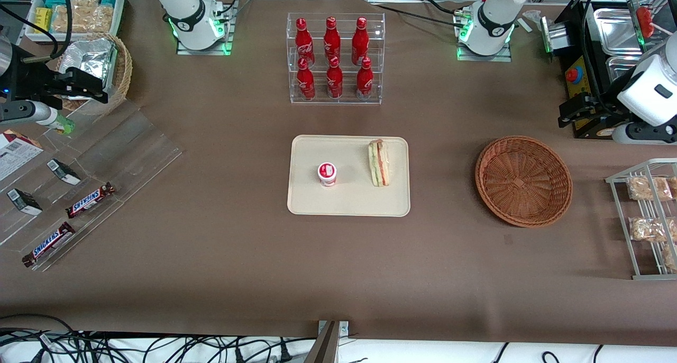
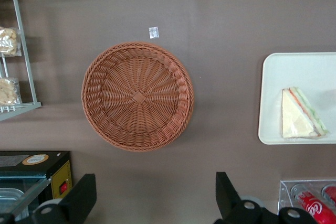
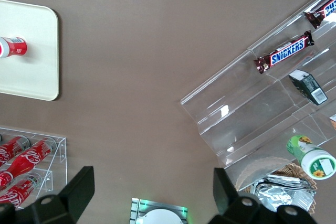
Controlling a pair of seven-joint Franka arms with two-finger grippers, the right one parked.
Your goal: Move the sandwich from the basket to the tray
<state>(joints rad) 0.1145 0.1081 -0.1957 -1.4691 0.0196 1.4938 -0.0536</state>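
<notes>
The sandwich point(image 1: 378, 163) point(image 2: 302, 115), a white-bread wedge with red and green filling, lies on the beige tray point(image 1: 349, 204) point(image 2: 294, 72), on the side toward the working arm. The round reddish-brown basket point(image 1: 523, 180) point(image 2: 137, 96) stands on the brown table beside the tray and has nothing in it. My left gripper point(image 1: 574, 111) point(image 2: 155, 182) hangs high over the table, farther from the front camera than the basket and a little toward the working arm's end. It is open, its black fingers wide apart with nothing between them.
A small white cup with a red label point(image 1: 327, 174) also stands on the tray. A clear rack of red cola bottles point(image 1: 335, 59) is farther back. A wire rack with snack packs point(image 1: 648, 220) and a black box with metal pans point(image 1: 608, 35) flank the basket. An acrylic display holds Snickers bars point(image 1: 90, 200).
</notes>
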